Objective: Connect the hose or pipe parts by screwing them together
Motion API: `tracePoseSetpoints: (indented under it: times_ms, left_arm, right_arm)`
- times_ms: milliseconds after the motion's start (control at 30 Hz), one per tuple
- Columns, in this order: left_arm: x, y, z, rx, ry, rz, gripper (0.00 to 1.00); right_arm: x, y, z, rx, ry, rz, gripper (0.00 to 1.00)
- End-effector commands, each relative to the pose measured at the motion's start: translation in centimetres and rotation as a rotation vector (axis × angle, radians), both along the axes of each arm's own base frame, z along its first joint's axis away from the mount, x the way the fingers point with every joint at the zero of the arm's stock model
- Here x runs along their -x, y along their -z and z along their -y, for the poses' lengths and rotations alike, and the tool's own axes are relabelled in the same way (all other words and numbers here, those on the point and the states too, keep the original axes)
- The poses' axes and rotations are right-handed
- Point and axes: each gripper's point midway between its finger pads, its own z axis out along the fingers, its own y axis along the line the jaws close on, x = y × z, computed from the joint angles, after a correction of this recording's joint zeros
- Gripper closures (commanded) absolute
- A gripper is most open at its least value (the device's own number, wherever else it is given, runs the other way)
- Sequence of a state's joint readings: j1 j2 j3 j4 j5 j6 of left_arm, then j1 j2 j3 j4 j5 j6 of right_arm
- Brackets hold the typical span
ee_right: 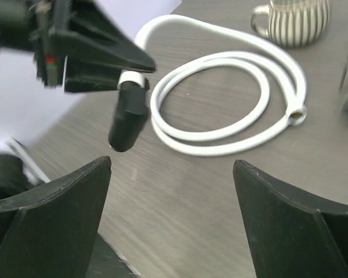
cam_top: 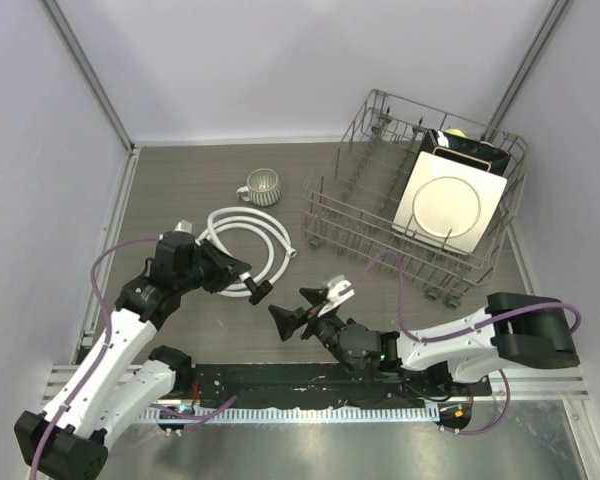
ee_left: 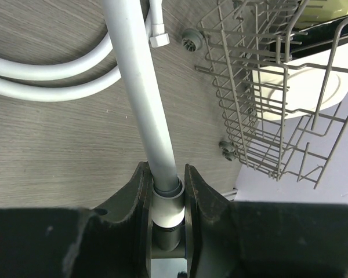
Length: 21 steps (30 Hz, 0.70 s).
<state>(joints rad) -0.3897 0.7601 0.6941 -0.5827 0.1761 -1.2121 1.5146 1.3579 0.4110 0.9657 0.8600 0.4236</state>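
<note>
The white hose [cam_top: 252, 232] lies coiled in loops on the wooden table. My left gripper [cam_top: 236, 274] is shut on the white end nut [ee_left: 167, 209] of the hose [ee_left: 140, 87], which runs straight up out of the jaws. A small black fitting [cam_top: 258, 291] hangs on that nut, seen in the right wrist view as the black fitting [ee_right: 129, 119] under the nut [ee_right: 132, 80]. My right gripper [cam_top: 295, 308] stands open just right of the fitting, touching nothing; its fingers [ee_right: 52, 200] frame bare table. The hose's free end [ee_right: 296, 116] rests on the table.
A grey ribbed mug [cam_top: 261, 186] stands behind the coil. A wire dish rack [cam_top: 350, 195] with a square plate [cam_top: 450, 205] fills the right back of the table, close to the hose's free end [ee_left: 158, 39]. Purple cables loop by both arms.
</note>
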Motion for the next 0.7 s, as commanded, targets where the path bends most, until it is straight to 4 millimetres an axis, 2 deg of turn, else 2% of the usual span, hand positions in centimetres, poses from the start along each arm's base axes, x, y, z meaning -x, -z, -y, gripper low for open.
tracePoseSetpoints:
  times_ms: [0, 33, 67, 167, 233, 300, 367, 467, 533, 600, 667]
  left_arm:
    - [0.2, -1.9, 0.9, 0.006, 0.078, 0.034, 1.0]
    - [0.3, -1.8, 0.9, 0.01, 0.081, 0.025, 1.0]
    - [0.3, -1.7, 1.0, 0.008, 0.083, 0.021, 1.0]
    - [0.4, -1.4, 0.8, -0.013, 0.083, 0.0, 1.0]
    - [0.6, -1.3, 0.6, -0.024, 0.082, -0.016, 1.0]
    - [0.5, -1.4, 0.6, -0.023, 0.08, -0.02, 1.0]
    - [0.4, -1.5, 0.9, -0.016, 0.09, -0.026, 1.0]
    - [0.8, -1.7, 1.5, -0.003, 0.131, -0.052, 1.0]
    - [0.8, -2.0, 1.6, 0.001, 0.137, -0.047, 1.0]
    - [0.7, -2.2, 1.4, -0.004, 0.126, -0.035, 1.0]
    - [0.8, -2.3, 1.4, -0.003, 0.124, -0.033, 1.0]
  right_arm:
    - [0.7, -2.4, -1.9, 0.554, -0.177, 0.438, 0.08]
    - [0.5, -3.8, -2.3, 0.618, -0.179, 0.513, 0.08]
    - [0.3, -3.9, -2.2, 0.754, -0.196, 0.624, 0.08]
    - [-0.1, -6.0, -2.5, 0.93, -0.209, 0.829, 0.08]
    - [0.0, -6.4, -2.9, 0.998, -0.235, 0.92, 0.08]
    - [1.0, -5.7, -3.6, 1.109, -0.353, 1.073, 0.09]
    - [1.6, -4.9, -3.9, 1.17, -0.427, 1.143, 0.11]
    - [1.7, -4.5, -4.7, 1.223, -0.449, 1.201, 0.12]
    - [1.2, -3.8, -5.2, 1.319, -0.442, 1.259, 0.12]
    - [0.8, -4.4, -6.0, 1.322, -0.387, 1.295, 0.12]
    - [0.6, -4.2, -6.9, 1.351, -0.377, 1.312, 0.14]
